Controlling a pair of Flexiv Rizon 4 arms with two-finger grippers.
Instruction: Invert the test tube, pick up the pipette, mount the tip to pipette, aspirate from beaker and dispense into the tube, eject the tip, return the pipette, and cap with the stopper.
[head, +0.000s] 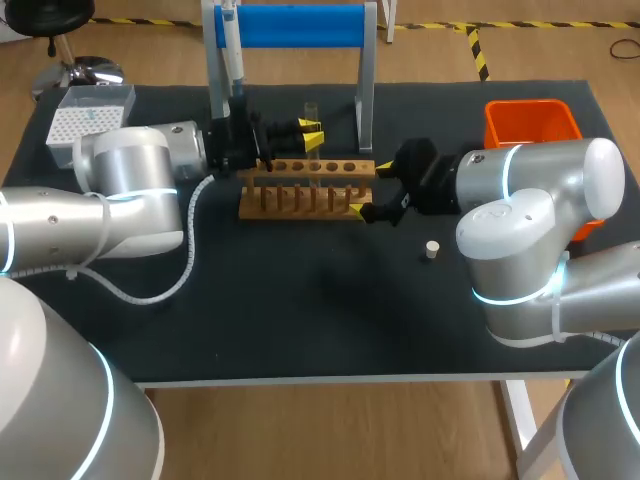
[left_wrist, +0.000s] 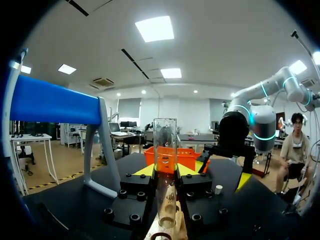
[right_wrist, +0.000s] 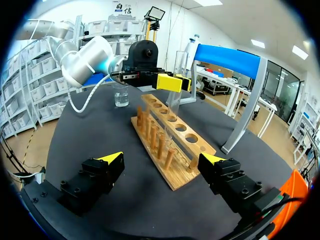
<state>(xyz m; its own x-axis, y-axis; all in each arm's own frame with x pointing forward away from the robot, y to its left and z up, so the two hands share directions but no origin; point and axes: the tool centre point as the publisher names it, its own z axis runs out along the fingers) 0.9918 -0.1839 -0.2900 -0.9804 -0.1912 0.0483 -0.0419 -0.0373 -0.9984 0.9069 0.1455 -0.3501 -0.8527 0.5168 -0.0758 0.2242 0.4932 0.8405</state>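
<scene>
1. Left pincer (head: 310, 135) is closed on the glass tube (head: 311, 112), which stands upright between its tips, its lower part in a hole of the wooden rack (head: 300, 200).
2. Right pincer (head: 371, 188) is spread wide and empty, with the rack's end just ahead between its fingers.
3. Risk: the smooth glass may slip or tilt in the grip and strike a hole's rim.
4. Risk: the right pincer may nudge the rack and misalign the holes.

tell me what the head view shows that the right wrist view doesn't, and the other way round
Only the head view shows the small white stopper, lying apart from the rack, and the white tip box. Only the right wrist view shows the clear glass beaker, beyond the rack beside the left arm. Both show the wooden test tube rack, the blue-barred stand, the left gripper shut on the clear glass test tube in the rack, and the right gripper, open at the rack's end.
</scene>
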